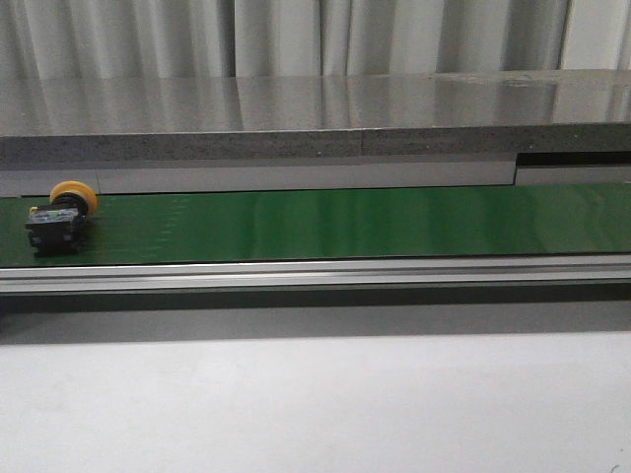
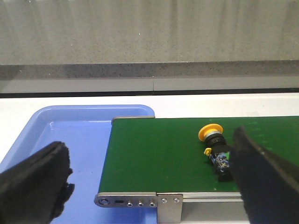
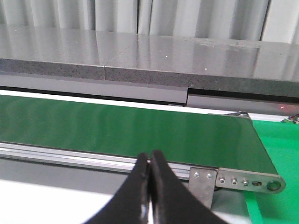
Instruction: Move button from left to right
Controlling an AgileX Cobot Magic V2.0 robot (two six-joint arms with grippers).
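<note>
the button (image 1: 61, 214), yellow-orange cap on a black boxy body, lay tipped on the green belt (image 1: 345, 222). the left hand (image 2: 149, 186) stood wide open, holding nothing; the right hand (image 3: 149, 186) was pressed closed, empty.

Grey speckled stone ledge (image 1: 315, 113) w/ pale pleated curtains (image 1: 296, 34) behind; white tabletop (image 1: 315, 404) in front.

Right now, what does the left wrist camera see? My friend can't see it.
A button with a yellow cap lies on its side on a green belt. The open left gripper hangs near the belt's end, and a blue tray sits beside it.
</note>
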